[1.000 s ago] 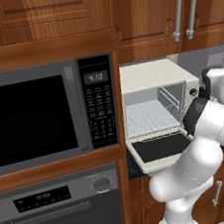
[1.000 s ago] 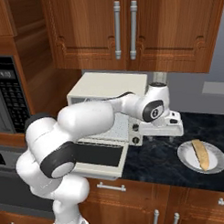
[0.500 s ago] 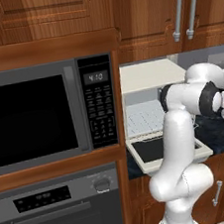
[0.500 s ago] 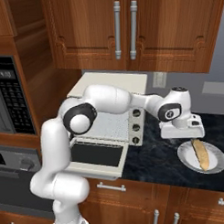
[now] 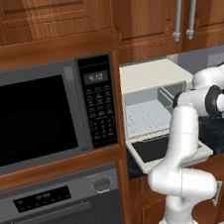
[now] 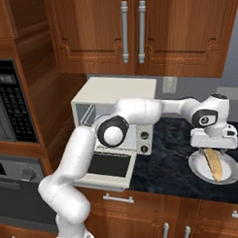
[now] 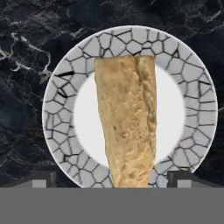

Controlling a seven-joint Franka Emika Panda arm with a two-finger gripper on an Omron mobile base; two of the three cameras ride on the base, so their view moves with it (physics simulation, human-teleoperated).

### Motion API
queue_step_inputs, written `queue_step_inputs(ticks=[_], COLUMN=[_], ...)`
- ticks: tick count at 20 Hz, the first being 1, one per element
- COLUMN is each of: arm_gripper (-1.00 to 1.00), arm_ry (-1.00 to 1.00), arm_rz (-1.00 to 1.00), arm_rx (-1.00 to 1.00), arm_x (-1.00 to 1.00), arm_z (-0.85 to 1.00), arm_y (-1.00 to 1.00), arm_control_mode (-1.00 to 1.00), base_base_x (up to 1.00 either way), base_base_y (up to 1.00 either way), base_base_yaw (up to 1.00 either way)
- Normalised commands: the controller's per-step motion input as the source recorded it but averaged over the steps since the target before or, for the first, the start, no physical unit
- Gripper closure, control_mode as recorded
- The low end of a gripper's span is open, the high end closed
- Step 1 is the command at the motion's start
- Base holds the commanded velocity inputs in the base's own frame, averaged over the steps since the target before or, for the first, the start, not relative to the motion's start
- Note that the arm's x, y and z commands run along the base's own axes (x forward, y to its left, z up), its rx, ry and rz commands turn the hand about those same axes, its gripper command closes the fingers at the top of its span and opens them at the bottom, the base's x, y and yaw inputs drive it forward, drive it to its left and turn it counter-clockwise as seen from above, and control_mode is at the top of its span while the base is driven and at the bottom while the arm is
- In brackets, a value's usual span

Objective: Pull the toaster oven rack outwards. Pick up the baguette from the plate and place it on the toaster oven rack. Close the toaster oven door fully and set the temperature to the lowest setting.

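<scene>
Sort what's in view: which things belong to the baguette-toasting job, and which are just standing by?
Job: toaster oven, its open door, rack, baguette, plate, open gripper.
Bystanders: microwave, wall oven, upper cabinets.

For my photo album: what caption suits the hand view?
Open tool poised over a baguette lying on a mosaic-rimmed plate.

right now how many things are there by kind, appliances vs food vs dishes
appliances: 3 (toaster oven, microwave, built-in oven)
food: 1 (baguette)
dishes: 1 (plate)
total: 5
</scene>
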Motion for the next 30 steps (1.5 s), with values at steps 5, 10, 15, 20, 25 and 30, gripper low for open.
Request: queue_step_inputs(ticks=[5,10,15,20,25,30], arm_gripper=[-1.0,-1.0,-1.0,-1.0,1.0,1.0], arm_ry=[0.06,0.1,0.1,0.06,0.0,-0.03], arm_rz=[0.06,0.05,0.02,0.0,0.0,-0.01], arm_rx=[0.01,0.02,0.03,0.08,0.06,0.02], arm_x=[0.2,0.16,-0.27,-0.15,-0.04,-0.23], arm_z=[-0.42,-0.46,-0.65,-0.55,-0.34,-0.01], arm_y=[-0.01,-0.14,0.14,0.13,0.19,0.24], arm_control_mode=[-1.0,-1.0,-1.0,-1.0,-1.0,-1.0], base_base_x=[0.0,0.0,0.0,0.0,0.0,0.0], base_base_y=[0.0,0.0,0.0,0.0,0.0,0.0], base_base_yaw=[0.0,0.0,0.0,0.0,0.0,0.0])
